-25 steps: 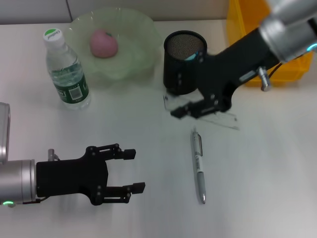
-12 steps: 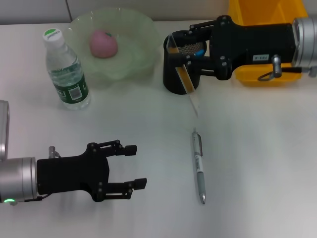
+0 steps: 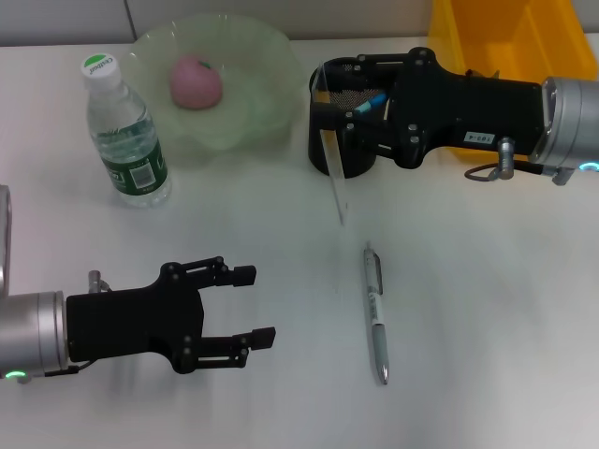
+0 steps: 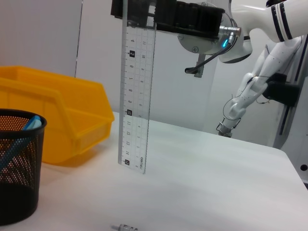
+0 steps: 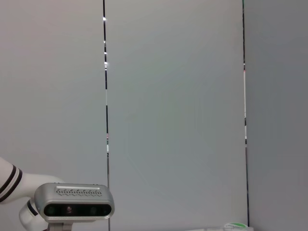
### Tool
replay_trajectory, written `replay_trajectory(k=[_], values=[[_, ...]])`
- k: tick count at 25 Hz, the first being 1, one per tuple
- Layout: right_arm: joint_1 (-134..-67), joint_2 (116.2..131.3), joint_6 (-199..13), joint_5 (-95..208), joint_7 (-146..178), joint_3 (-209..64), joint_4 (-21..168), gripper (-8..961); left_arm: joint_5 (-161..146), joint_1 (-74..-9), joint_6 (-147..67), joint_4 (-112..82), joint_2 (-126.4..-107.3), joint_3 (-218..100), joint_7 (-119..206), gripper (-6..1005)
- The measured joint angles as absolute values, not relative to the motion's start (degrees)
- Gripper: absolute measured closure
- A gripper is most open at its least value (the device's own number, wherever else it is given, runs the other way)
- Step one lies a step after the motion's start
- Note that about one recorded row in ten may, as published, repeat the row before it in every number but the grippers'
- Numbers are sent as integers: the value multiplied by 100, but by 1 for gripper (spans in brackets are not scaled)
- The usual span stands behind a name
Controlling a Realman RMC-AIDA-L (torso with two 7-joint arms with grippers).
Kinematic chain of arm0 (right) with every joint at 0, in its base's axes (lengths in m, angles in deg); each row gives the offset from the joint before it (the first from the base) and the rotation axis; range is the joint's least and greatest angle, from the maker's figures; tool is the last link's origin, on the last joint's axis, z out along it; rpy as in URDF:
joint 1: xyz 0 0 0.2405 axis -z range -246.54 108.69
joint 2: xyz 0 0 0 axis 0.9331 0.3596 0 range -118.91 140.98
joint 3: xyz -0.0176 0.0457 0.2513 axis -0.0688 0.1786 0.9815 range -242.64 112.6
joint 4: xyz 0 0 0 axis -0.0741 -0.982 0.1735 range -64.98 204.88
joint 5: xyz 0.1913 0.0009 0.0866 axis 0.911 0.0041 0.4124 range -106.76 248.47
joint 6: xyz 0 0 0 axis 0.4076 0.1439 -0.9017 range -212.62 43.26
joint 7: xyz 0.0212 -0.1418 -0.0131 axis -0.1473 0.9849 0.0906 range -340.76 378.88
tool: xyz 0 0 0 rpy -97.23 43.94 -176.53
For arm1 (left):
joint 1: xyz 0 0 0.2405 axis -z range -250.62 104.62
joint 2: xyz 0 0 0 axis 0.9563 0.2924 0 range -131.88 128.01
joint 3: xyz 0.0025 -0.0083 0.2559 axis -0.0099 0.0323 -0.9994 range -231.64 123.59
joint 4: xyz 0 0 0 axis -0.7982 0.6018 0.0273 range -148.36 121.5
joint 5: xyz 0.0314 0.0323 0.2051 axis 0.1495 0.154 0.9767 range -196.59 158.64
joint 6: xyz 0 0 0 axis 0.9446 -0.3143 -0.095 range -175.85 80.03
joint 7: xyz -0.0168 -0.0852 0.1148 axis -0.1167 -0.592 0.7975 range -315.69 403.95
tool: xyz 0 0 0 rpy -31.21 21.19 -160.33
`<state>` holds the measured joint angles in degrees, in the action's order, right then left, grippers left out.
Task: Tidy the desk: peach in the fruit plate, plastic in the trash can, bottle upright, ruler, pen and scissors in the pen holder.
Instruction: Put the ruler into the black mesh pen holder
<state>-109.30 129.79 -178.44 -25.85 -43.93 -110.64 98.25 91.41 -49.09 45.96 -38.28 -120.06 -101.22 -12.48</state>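
Gripping ruler point(image 3: 332, 173), right hand point(image 3: 323, 94)

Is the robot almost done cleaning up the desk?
Partly. The peach sits in the fruit plate and the bottle stands upright. The right gripper holds the ruler upright by the pen holder. The pen lies on the desk; the left gripper hovers open.

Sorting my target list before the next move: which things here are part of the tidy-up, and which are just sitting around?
Job: ruler held upright by right gripper, pen, pen holder, bottle, peach, fruit plate.
Not job: yellow bin; left gripper idles open.
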Motion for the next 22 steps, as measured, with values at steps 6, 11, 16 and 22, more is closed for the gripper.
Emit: replay_trajectory(k=[6,11,16,22], values=[[-10962,12996,-17692,-2515,-4387,-11066,9808,566,9141,-4901,4596,-3827,-12006,-10086,-1247,202],[-11009,13006,-17497,-2284,-4304,-11046,9657,564,9142,-4900,4596,-3823,-12006,-10062,-1242,202],[-11029,13008,-17027,-1729,-4155,-11064,9522,562,9142,-4894,4588,-3821,-12015,-10058,-1239,202],[-11093,13018,-16734,-1382,-4055,-11056,9458,559,9132,-4892,4576,-3821,-12024,-10039,-1241,202]])
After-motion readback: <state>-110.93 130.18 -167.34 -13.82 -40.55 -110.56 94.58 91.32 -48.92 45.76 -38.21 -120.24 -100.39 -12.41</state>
